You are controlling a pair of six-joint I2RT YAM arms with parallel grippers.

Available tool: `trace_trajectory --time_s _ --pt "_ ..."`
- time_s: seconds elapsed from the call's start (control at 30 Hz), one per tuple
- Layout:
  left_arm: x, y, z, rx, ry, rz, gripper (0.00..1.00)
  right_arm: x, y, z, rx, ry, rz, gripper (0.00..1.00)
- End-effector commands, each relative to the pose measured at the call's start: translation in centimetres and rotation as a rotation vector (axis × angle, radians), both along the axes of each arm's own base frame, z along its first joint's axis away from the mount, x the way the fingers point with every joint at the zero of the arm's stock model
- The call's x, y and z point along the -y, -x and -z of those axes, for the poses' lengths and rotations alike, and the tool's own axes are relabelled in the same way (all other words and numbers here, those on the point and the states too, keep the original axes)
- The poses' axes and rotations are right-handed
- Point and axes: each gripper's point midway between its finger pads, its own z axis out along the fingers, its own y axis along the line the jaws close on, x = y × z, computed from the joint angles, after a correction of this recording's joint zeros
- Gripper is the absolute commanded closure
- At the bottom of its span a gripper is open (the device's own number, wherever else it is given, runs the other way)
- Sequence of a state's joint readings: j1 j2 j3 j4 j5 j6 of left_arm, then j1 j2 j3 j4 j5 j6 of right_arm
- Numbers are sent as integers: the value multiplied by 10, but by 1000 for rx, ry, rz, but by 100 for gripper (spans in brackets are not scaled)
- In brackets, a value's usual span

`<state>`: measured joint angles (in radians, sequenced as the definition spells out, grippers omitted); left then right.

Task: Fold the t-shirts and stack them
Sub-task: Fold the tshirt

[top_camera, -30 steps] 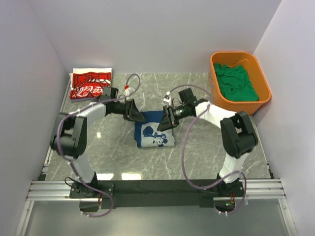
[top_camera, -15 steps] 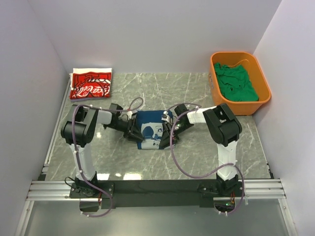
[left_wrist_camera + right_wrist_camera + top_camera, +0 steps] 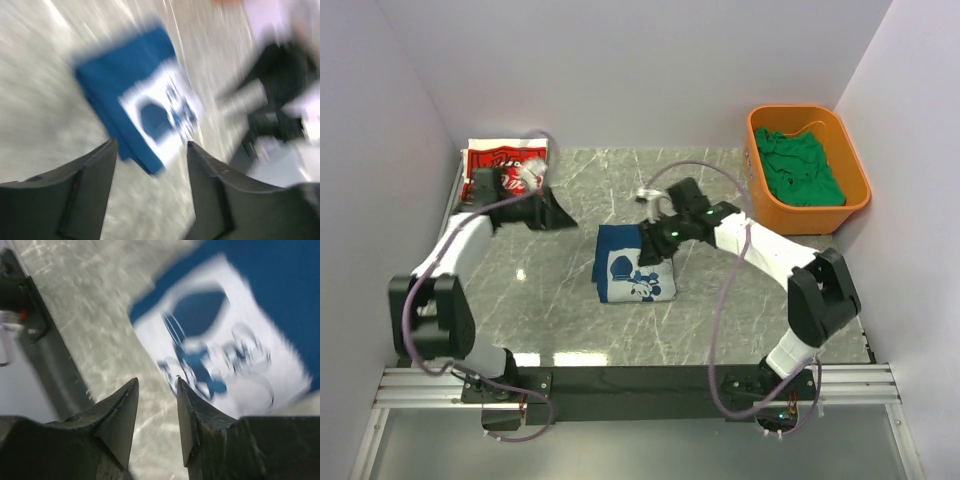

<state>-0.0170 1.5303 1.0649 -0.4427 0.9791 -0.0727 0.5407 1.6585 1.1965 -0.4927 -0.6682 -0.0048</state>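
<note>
A folded navy blue t-shirt with a white cartoon print lies in the middle of the table; it shows blurred in the left wrist view and in the right wrist view. My left gripper hangs open to the shirt's left, apart from it, with nothing between its fingertips. My right gripper hovers over the shirt's far right corner, open and empty. A folded red t-shirt with white lettering lies at the far left. A crumpled green t-shirt fills the tub.
The orange plastic tub stands at the far right by the wall. White walls close in the marble table on the left, back and right. A black rail runs along the near edge by the arm bases.
Both grippers have left the navy t-shirt's side edges. The left arm swung back left towards the red t-shirt and its jaws widened. The right gripper rose over the shirt's far right corner.
</note>
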Motion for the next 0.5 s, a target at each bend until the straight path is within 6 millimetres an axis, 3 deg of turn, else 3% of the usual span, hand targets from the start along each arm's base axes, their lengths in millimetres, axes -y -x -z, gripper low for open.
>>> trace_trajectory --time_s 0.0,0.07,0.1,0.17,0.2,0.23,0.3,0.37,0.47 --pt "-55 -48 -66 194 -31 -259 35 -27 -16 -22 342 115 -62 56" --pt "-75 -60 -91 200 26 -363 34 -46 -10 -21 456 175 -112 55" --pt "-96 -66 -96 192 25 -442 19 -54 -9 -19 494 197 -129 55" --pt "-122 -76 -111 206 -4 -556 15 -73 -2 -16 604 256 -175 53" --pt "-138 -78 -116 226 -19 -604 13 -83 -2 -8 624 284 -196 53" --pt "-146 -79 -122 251 -33 -630 2 -89 1 -3 637 314 -211 53" --pt "-169 -80 -132 298 -73 -711 1 -105 7 13 680 387 -245 53" --pt "-176 -79 -135 312 -107 -714 1 -114 15 22 711 424 -269 54" --pt "-177 -73 -120 236 -135 -692 1 -118 23 39 713 447 -300 54"
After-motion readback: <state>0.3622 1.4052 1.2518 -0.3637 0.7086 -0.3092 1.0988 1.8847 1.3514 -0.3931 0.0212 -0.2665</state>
